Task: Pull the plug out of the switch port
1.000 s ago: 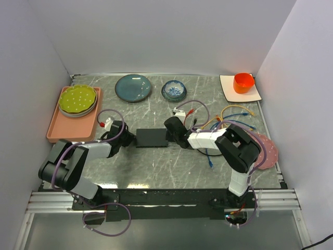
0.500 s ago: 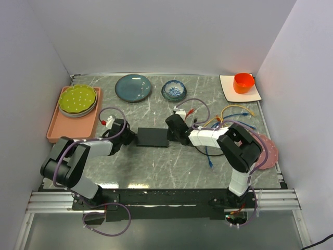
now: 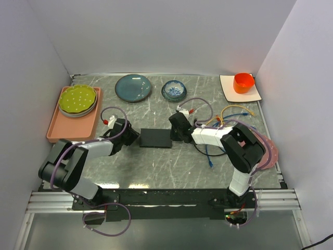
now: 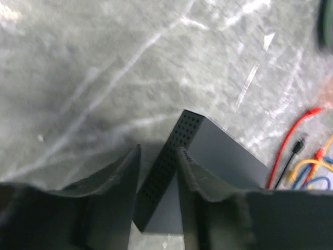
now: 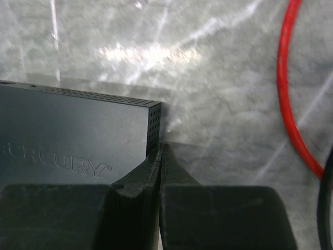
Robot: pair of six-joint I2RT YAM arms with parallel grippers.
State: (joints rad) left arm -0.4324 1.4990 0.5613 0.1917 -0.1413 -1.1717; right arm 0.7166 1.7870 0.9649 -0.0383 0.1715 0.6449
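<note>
The left arm lies low over the grey marbled counter (image 3: 156,166), reaching rightward. Its left pincer (image 3: 133,136) stands narrowly parted, the fingers (image 4: 122,179) straddling the perforated left end of the flat matte-black rectangular switch (image 3: 155,138); whether they touch it I cannot tell. The switch lies flat mid-counter between both pincers, its long axis running left to right; which edge carries the sockets is not visible. The right arm folds at the elbow, forearm stretched leftward. Its right pincer (image 3: 176,133) is pressed closed, empty, fingertips at the switch's right-end corner.
</note>
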